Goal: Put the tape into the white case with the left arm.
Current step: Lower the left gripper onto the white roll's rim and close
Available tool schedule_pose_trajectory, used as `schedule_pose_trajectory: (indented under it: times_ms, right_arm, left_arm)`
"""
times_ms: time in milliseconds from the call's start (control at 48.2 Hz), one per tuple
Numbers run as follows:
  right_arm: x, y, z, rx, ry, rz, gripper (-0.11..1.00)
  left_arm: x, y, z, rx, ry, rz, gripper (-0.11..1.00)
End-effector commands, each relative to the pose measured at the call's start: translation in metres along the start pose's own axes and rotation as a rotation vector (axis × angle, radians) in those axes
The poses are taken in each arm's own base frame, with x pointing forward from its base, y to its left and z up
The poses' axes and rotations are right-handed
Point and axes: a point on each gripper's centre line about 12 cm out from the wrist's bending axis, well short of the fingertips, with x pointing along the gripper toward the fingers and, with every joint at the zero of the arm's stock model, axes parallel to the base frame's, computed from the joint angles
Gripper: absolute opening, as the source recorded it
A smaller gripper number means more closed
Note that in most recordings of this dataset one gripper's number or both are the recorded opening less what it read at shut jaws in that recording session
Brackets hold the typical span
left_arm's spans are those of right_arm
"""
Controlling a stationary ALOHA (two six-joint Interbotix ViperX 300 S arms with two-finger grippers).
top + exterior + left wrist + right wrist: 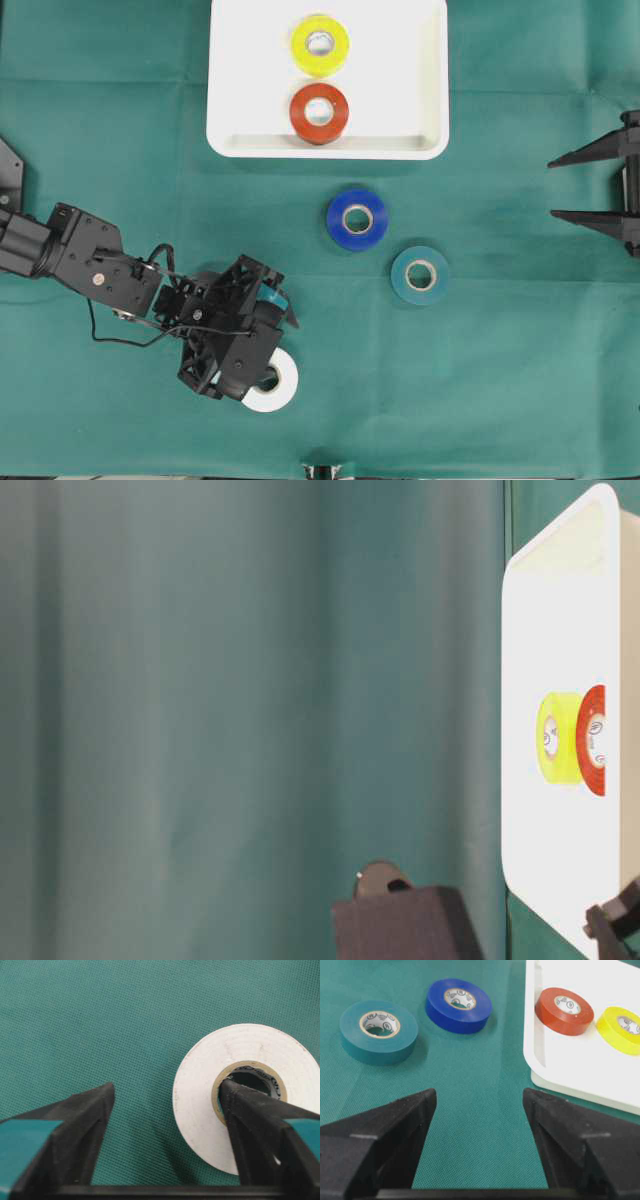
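**Left tool straddles the wall of the white roll**

Farthest left in the overhead view, the left arm (80,265) reaches in low over the green worktop (120,140), and its tool (262,368) sits directly on top of the white tape roll (275,385). The left wrist view shows the key relation: one teal-banded finger (245,1110) is planted inside the roll's core, while the other finger (80,1130) stands on bare cloth, off the roll's outer edge with a clear gap to it. So the tool is spread, with one side of the roll's wall (197,1105) between its fingers but not yet pinched. The roll lies flat with its hole facing up, so it has no long axis to line up with; what matters is that the fingers close across the wall.

Beyond the tool, up and across the worktop, lies the white case (228,120), which already holds a yellow roll (320,45) and a red roll (319,113). Between tool and case, off to the side, a blue roll (357,219) and a teal roll (420,275) lie on the cloth.

Far right, the right tool (600,186) is spread wide, holding nothing, well apart from every roll. The left arm is plainly the nearer one. I judge that the next move is closing on the wall, then lifting toward the case.
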Motion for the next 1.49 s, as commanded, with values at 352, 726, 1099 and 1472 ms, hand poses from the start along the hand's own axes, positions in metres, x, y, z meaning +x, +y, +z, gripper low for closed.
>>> schedule_pose_trajectory:
  times_ms: [352,726,1099,1472]
  right_arm:
    - [0.001,-0.001,0.004,-0.001,-0.009,-0.001,0.97]
    - [0.001,-0.001,0.004,-0.001,-0.007,-0.001,0.97]
    - [0.001,0.0,0.004,-0.002,-0.008,0.0,0.97]
    - [0.001,0.0,0.003,-0.002,-0.008,0.0,0.97]
  left_arm:
    - [-0.003,-0.002,0.009,-0.177,-0.009,-0.005,0.26]
    - [-0.017,0.0,0.024,-0.176,-0.052,-0.005,0.26]
    - [-0.055,0.002,0.047,-0.176,-0.037,-0.01,0.26]
    - [-0.072,0.021,0.049,-0.197,-0.053,0.026,0.26]
